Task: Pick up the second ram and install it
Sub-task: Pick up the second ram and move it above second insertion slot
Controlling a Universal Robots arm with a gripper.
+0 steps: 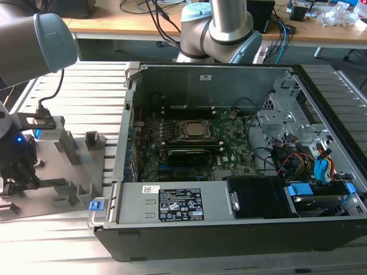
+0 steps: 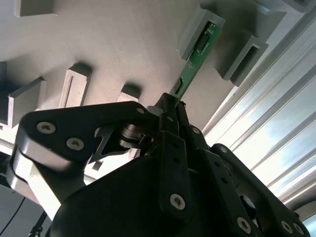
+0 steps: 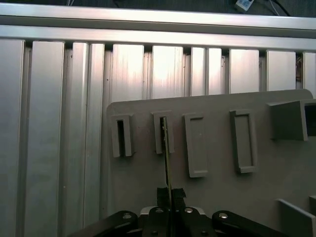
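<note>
The second ram (image 2: 197, 52) is a thin green stick standing on edge on the grey fixture plate (image 2: 123, 44), its far end resting in a slotted grey block (image 2: 195, 24). In the first wrist view the second ram (image 3: 166, 153) shows edge-on, running from a slot toward me. My gripper (image 2: 173, 104) is shut on its near end, the black fingers (image 3: 162, 193) pressed to both faces. In the exterior view my gripper (image 1: 20, 175) hangs low over the fixture plate (image 1: 69, 166), at the exterior view's left of the open computer case (image 1: 229, 229).
The green motherboard (image 1: 229, 146) with its CPU socket (image 1: 196, 130) lies inside the case, with drive cages and cables at the exterior view's right. Several grey slotted blocks (image 3: 243, 140) stand on the plate. Ribbed aluminium table (image 3: 54, 123) surrounds it.
</note>
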